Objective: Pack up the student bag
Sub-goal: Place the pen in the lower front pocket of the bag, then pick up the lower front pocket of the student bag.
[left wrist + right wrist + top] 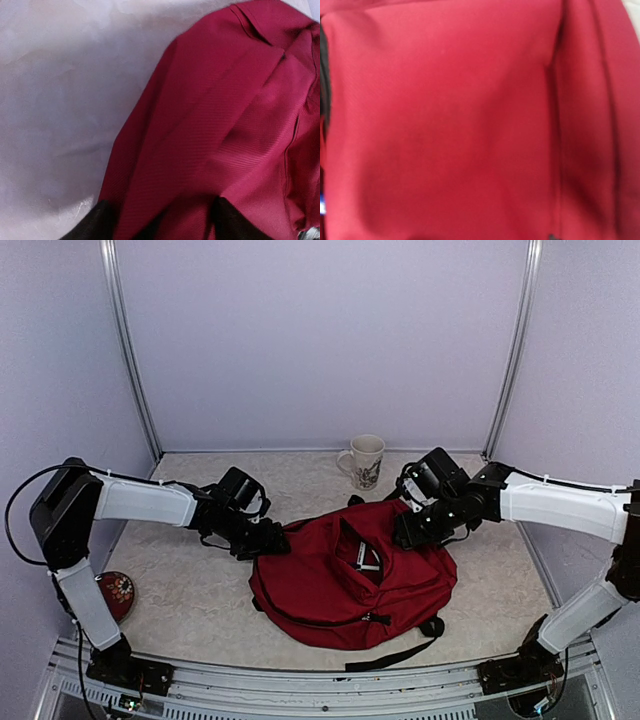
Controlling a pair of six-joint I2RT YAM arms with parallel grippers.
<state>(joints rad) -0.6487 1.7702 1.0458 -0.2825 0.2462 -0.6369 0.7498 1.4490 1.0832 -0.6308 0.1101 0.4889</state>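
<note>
Two grippers meet the bag [335, 585], which lies slumped mid-table [190, 580], its top gaping. Left gripper [273, 543] sits at its left edge, fingers [90, 227] apart with red cloth between them; gripped or loose, I can't tell. Right gripper [406, 532] is against its upper right, and I can't tell its hold either.

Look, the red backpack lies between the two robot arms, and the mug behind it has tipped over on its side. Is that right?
Not quite. The mug has not tipped over: it stands upright. The top external view shows this. The rest holds: the red backpack lies between the left arm and the right arm, and the mug is behind it.
</note>
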